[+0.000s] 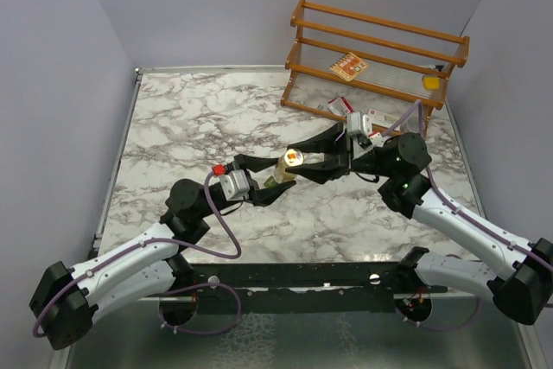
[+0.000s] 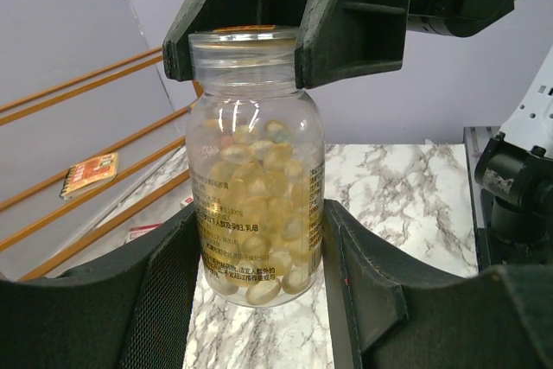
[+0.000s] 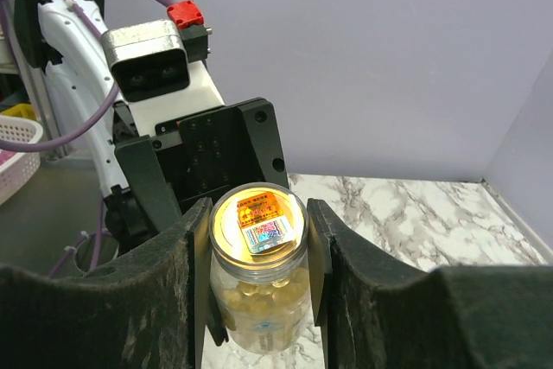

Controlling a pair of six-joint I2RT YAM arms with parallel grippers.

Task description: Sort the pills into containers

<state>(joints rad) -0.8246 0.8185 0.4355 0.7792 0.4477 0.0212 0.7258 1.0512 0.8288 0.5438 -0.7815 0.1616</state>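
Left wrist view is showing the L claw (image 2: 259,252) pinching the lower body of a clear bottle (image 2: 257,170), its black pads (image 2: 164,300) pressing on both sides. The pills (image 2: 259,213) are sitting inside that bottle, right between the L claw's fingers. They're small, oval, glossy yellow, prob. soft gel, and are filling approx. two-thirds of it. The bottle is looking like hard, smooth plastic, round, w/ small print on the side.

At its top the R claw (image 3: 259,248) is clamping the wide round lid (image 3: 226,222), flat on top w/ an orange sticker (image 3: 262,220). Both claws are holding the bottle tilted, seemingly clear of the marble table (image 1: 173,118).

Step in hand, as I'm judging it: getting the lid off. The next move is calling for the R claw twisting while the L is bracing the body; smooth plastic may be slipping. Pill box: I'm not making it out in any view.

Beyond the R claw, a wooden slatted rack (image 1: 380,41) is holding flat cartons (image 1: 347,66).
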